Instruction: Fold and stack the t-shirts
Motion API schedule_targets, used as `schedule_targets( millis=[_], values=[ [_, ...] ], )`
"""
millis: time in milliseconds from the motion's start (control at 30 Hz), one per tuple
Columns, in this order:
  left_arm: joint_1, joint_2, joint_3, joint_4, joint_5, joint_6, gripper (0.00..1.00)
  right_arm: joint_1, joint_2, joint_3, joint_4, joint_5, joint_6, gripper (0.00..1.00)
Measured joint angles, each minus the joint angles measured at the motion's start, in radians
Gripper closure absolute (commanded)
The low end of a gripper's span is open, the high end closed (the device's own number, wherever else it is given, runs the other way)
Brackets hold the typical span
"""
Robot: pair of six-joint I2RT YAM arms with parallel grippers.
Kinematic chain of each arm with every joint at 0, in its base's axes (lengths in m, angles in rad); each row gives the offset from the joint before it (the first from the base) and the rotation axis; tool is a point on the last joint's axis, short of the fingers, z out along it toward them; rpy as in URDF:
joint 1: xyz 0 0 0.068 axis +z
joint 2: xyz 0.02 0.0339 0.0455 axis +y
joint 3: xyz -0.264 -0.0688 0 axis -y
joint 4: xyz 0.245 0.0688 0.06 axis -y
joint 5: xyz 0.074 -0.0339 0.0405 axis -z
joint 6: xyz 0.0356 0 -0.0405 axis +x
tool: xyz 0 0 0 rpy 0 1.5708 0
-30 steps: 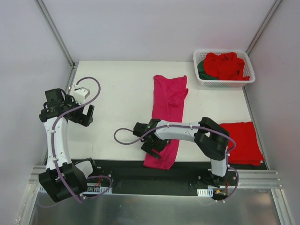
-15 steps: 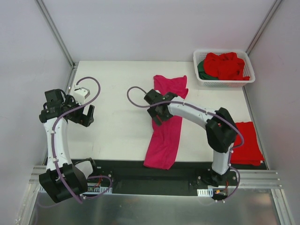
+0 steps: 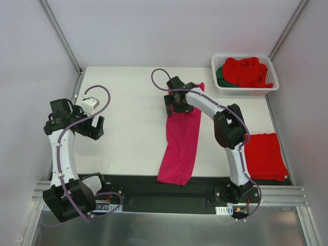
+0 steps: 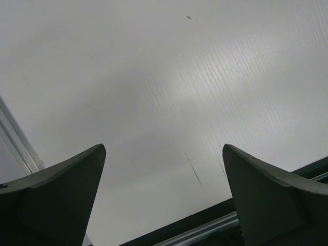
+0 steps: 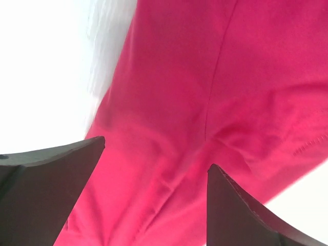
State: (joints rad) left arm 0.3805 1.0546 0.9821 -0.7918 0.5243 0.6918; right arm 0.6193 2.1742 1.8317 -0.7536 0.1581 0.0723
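Observation:
A magenta-pink t-shirt (image 3: 180, 143) lies folded into a long strip down the middle of the table, its near end over the front edge. My right gripper (image 3: 174, 105) hovers over the strip's far end, open, with pink cloth (image 5: 169, 128) showing between its spread fingers and nothing held. A folded bright red t-shirt (image 3: 264, 156) lies flat at the right. More red (image 3: 247, 70) and dark green (image 3: 221, 77) t-shirts fill the basket. My left gripper (image 3: 92, 127) hangs open over bare table (image 4: 154, 92) at the left.
The white slotted basket (image 3: 245, 89) stands at the back right corner. Grey walls with metal struts enclose the table on three sides. A black strip and a metal rail (image 3: 169, 187) run along the near edge by the arm bases.
My right gripper has swept along the pink strip from its near end to its far end. The strip's far end lies about as wide as before. The left arm has stayed where it was.

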Motion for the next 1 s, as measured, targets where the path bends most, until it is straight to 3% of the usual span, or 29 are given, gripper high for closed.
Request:
schedule_targets(
  millis=[267, 800, 1000],
  values=[
    [0.000, 0.000, -0.014, -0.002, 0.001, 0.000, 0.01, -0.014, 0.078, 0.002, 0.013, -0.005, 0.033, 0.12],
    [0.000, 0.000, -0.016, -0.004, 0.019, -0.002, 0.01, -0.050, -0.127, -0.140, 0.034, 0.041, 0.047, 0.11],
    [0.000, 0.000, -0.016, -0.006, 0.023, -0.002, 0.01, -0.088, -0.107, -0.140, 0.039, 0.042, 0.047, 0.11]
  ],
)
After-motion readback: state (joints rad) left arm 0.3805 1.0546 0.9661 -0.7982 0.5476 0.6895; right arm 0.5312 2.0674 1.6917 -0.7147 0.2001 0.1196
